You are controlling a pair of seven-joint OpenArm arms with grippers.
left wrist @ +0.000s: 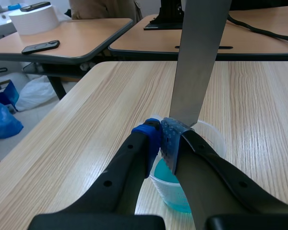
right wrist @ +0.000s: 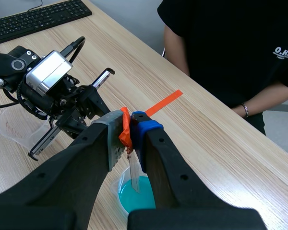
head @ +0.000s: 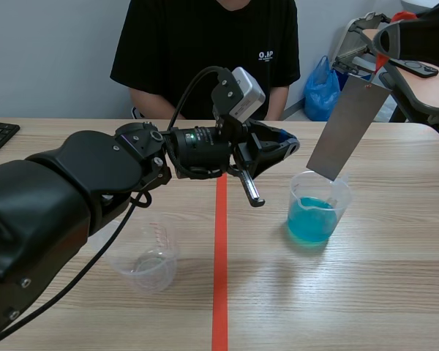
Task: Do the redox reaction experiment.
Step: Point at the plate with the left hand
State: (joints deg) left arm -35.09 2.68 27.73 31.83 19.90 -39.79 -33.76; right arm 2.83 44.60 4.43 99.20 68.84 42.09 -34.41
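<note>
Where the right hand [right wrist: 129,130] pinches it, a flat grey metal strip [head: 347,128].

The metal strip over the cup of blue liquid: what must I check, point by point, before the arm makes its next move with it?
1. Right pincer shut on the top end of the metal strip: ok.
2. Strip's lower end at the rim of the cup: ok, though the strip is tilted.
3. Strip dipped into the blue liquid: cannot tell.
4. Cup upright on the table: ok.
5. Left pincer clear of the strip: cannot tell; it is shut, close beside the rim.
6. Empty cup out of the way: ok, it stands apart.
</note>
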